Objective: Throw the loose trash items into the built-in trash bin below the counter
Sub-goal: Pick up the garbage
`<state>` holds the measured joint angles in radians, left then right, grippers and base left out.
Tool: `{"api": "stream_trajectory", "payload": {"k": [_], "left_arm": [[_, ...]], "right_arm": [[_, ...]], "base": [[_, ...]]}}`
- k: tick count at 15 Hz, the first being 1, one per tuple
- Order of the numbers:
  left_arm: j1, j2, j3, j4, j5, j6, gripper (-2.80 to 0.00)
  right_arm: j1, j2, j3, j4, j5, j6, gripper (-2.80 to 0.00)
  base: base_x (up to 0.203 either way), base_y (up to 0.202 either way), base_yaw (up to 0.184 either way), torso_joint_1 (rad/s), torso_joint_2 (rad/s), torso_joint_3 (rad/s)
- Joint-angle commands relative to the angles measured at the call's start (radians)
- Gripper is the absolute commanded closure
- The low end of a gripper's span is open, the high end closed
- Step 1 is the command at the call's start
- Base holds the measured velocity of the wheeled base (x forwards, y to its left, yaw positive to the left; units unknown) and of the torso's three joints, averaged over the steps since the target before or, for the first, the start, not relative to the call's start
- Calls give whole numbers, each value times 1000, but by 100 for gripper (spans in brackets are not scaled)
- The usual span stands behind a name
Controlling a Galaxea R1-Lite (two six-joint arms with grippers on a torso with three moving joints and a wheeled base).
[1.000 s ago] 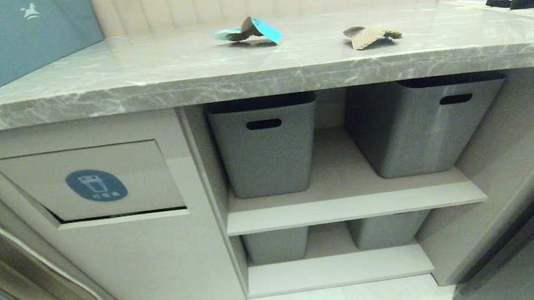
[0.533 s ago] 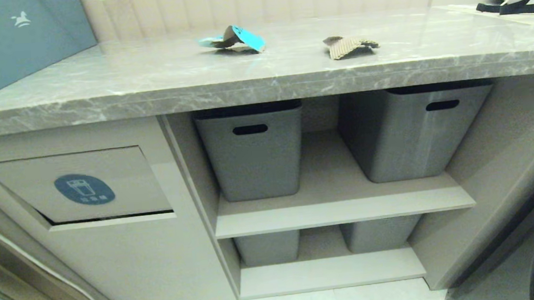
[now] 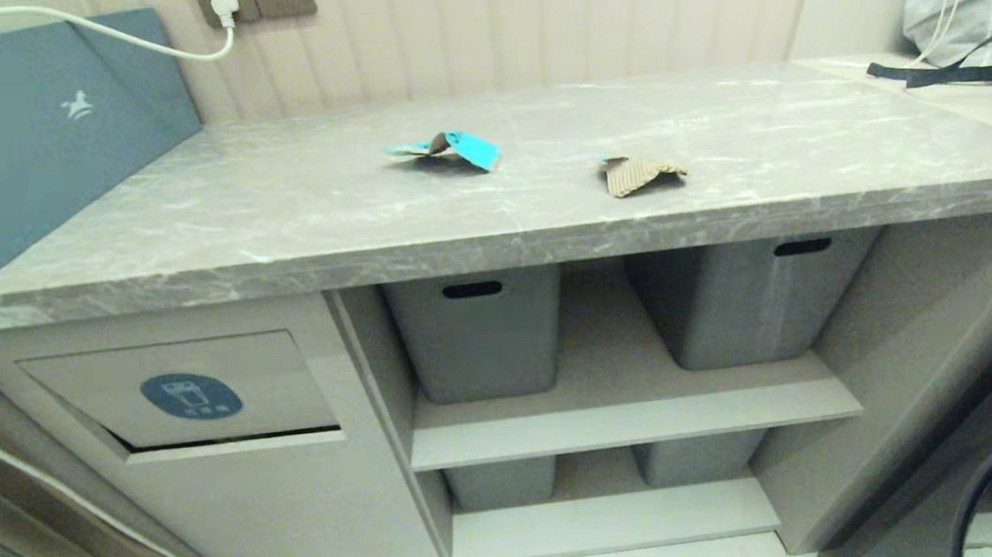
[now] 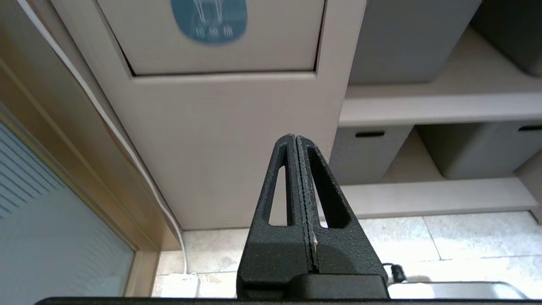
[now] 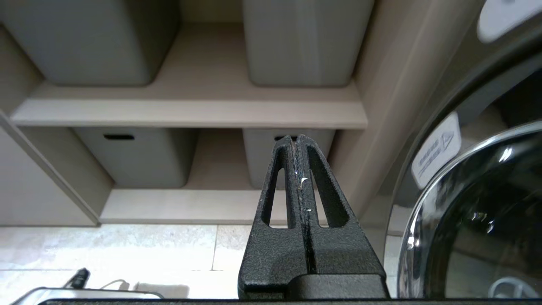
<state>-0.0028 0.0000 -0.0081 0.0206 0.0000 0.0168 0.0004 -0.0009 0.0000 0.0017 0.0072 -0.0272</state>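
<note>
Two loose trash items lie on the grey marble counter (image 3: 279,216): a brown scrap with turquoise bits (image 3: 449,150) near the middle and a tan ribbed scrap (image 3: 634,174) to its right. Below the counter on the left is the built-in trash bin (image 3: 196,399), its flap bearing a round blue sticker (image 4: 208,19). Neither gripper shows in the head view. My left gripper (image 4: 295,137) hangs low before the bin's cabinet front, shut and empty. My right gripper (image 5: 296,139) hangs low before the shelves, shut and empty.
Grey tubs (image 3: 474,333) with slot handles stand on two open shelves right of the bin. A big teal box (image 3: 33,138) leans at the counter's left end, a white cable (image 3: 87,27) over it. A white drawstring bag (image 3: 970,2) lies far right. A round appliance door (image 5: 478,220) stands at the right.
The whole head view has shifted: the camera has risen, so the counter top shows from higher up and the wall socket comes into view. The scraps lie where they were.
</note>
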Motion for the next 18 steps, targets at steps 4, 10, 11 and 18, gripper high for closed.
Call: {"api": "stream_trajectory", "payload": {"k": [4, 10, 11, 18], "left_arm": [[0, 2, -1, 1, 0, 0, 0], [0, 2, -1, 1, 0, 2, 0], [0, 2, -1, 1, 0, 2, 0], [0, 2, -3, 3, -15, 32, 0]], "right_arm": [[0, -1, 0, 0, 0, 0, 0], [0, -1, 0, 0, 0, 0, 0], [1, -1, 0, 0, 0, 0, 0], [0, -1, 0, -3, 4, -2, 0]], "base": [[0, 0, 0, 191, -476, -283], [0, 0, 0, 209, -487, -279], [0, 0, 0, 226, -500, -279], [0, 0, 0, 196, -421, -229]]}}
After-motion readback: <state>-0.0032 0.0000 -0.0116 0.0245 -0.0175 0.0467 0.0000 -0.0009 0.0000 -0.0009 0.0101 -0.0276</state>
